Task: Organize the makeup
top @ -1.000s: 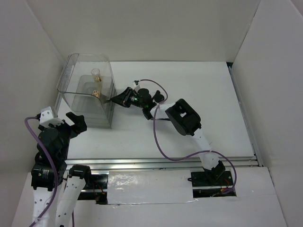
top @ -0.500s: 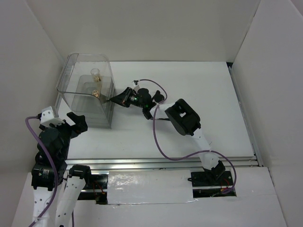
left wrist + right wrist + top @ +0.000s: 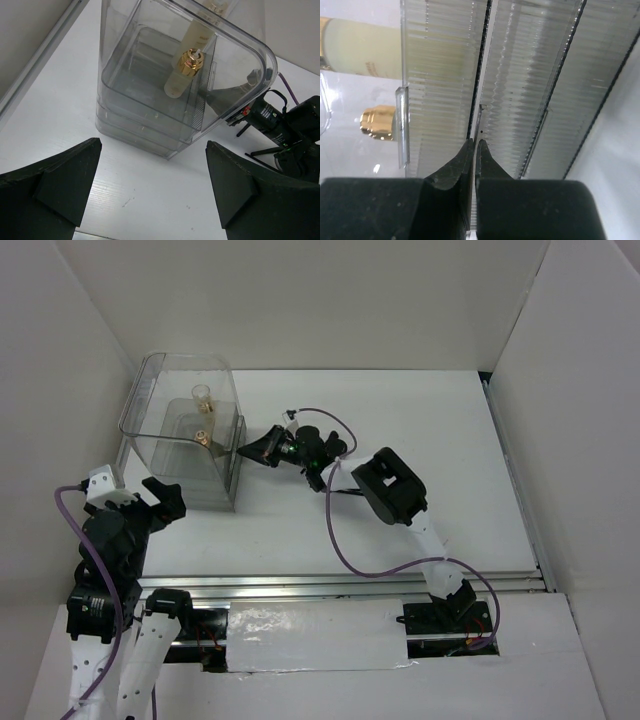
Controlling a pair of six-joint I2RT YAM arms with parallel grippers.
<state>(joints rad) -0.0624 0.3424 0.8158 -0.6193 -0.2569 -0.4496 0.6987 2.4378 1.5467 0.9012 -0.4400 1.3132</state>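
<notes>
So the big clear plastic box point(image 3: 215, 480) sits at the far left of the white table point(image 3: 420, 420), and both bottles I can see are inside it. The tall clear pale-yellow bottle point(image 3: 203, 395) is toward the far side of the box. The short gold-capped bottle point(image 3: 203, 437) is just nearer than it. From above both look upright, close together but not clearly touching.

The right gripper point(image 3: 245, 449) is stretched out to the left, with its tips right at the box's right-hand wall. In the right wrist view the two black fingers point(image 3: 450, 170) are pressed nearly together, with only a thin slit between them. They point straight at the ribbed clear plastic, and I can't make out anything pinched in that slit. Through the wall you can see the gold cap and the pale-yellow body.

The left gripper point(image 3: 152, 150) hangs near the left edge, on the near side of the box and apart from it. Its fingers are spread wide with nothing between them but bare table.

A purple cable point(image 3: 335, 540) loops along the right arm.
</notes>
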